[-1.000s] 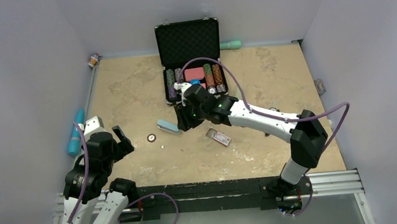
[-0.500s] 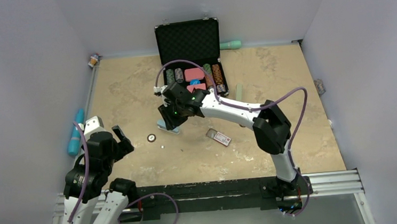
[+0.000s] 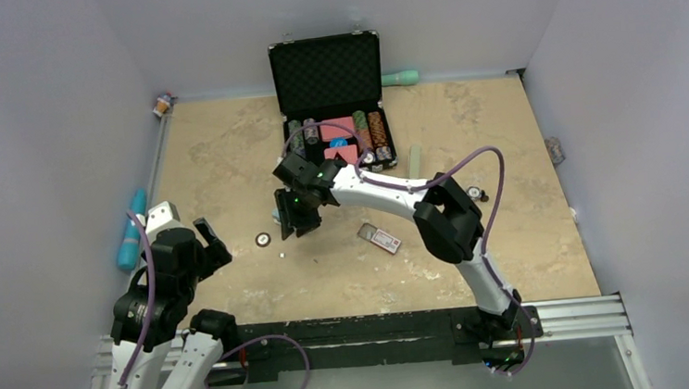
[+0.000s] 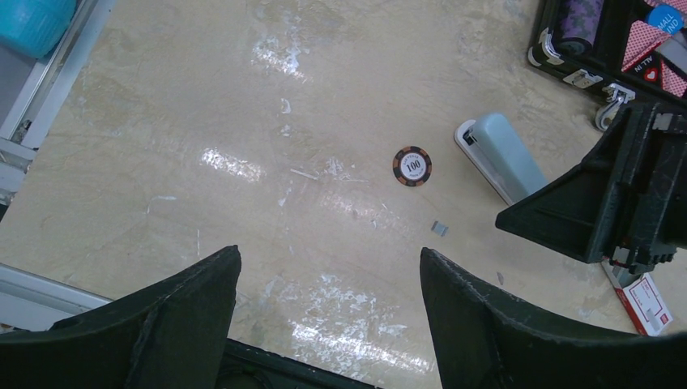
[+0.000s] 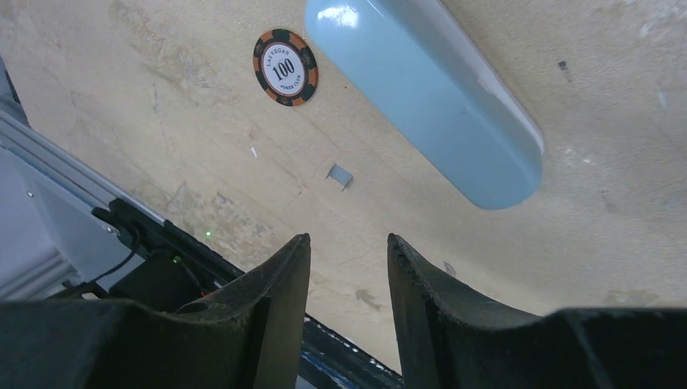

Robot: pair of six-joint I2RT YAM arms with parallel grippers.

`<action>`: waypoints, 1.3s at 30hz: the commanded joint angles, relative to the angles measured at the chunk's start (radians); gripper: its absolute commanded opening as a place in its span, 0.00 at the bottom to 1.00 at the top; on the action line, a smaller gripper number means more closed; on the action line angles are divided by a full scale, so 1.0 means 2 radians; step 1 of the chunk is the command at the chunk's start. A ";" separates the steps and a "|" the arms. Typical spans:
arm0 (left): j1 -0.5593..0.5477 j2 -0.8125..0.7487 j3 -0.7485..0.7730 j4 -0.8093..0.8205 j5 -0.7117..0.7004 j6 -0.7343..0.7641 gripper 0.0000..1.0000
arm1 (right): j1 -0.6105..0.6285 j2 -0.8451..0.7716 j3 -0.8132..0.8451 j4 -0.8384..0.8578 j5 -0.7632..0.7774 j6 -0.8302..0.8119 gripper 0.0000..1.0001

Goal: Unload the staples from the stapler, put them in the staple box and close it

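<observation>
A light-blue stapler lies closed on the tan table; it also shows in the left wrist view. My right gripper hovers just past its rounded end, jaws a little apart and empty; in the top view it covers the stapler. One tiny silver staple strip lies loose on the table, also seen from the left wrist and from above. My left gripper is open and empty, held above the near left of the table.
A poker chip marked 100 lies next to the staple strip. A small red-and-white box lies right of the stapler. An open black case of chips stands at the back. A teal object lies off the left edge.
My right gripper has swung left and nearer, from beside the stapler to over it, covering it in the top view. The left arm has not moved.
</observation>
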 commanded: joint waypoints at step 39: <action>0.020 -0.018 -0.005 0.019 0.003 0.011 0.84 | 0.068 0.121 0.143 -0.119 0.152 0.183 0.35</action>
